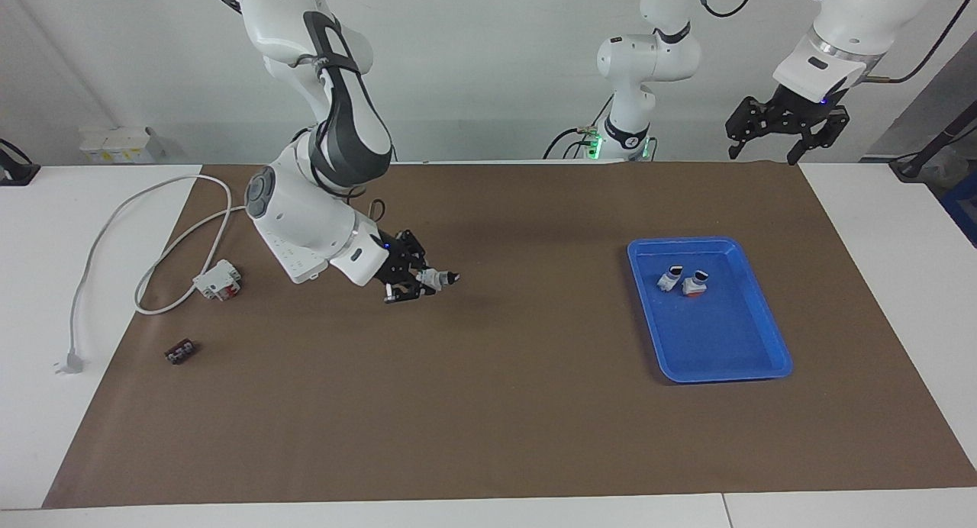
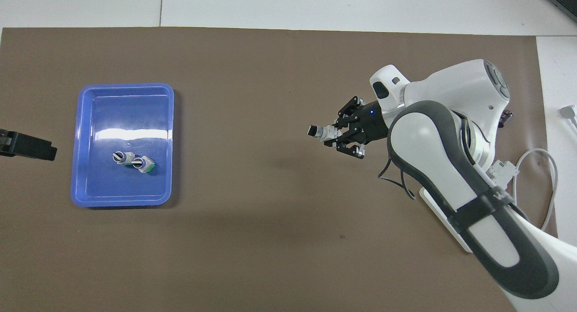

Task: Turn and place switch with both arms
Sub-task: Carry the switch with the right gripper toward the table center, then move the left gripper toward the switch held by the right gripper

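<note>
Carrying the switch [image 1: 436,278] pinched in my right hand [image 1: 424,278] over the counter [image 1: 488,406] (left hand [image 1: 786,123] waits wide), I risk it twisting loose during handover.

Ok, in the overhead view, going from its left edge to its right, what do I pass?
Left gripper → blue tray → two switches in the tray → held switch → right gripper → plug.

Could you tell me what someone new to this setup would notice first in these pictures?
Probably the right gripper, raised over the brown mat and shut on a small switch whose black tip points toward the blue tray. That tray, toward the left arm's end, already holds two similar switches. The left gripper waits open, raised at that end.
</note>
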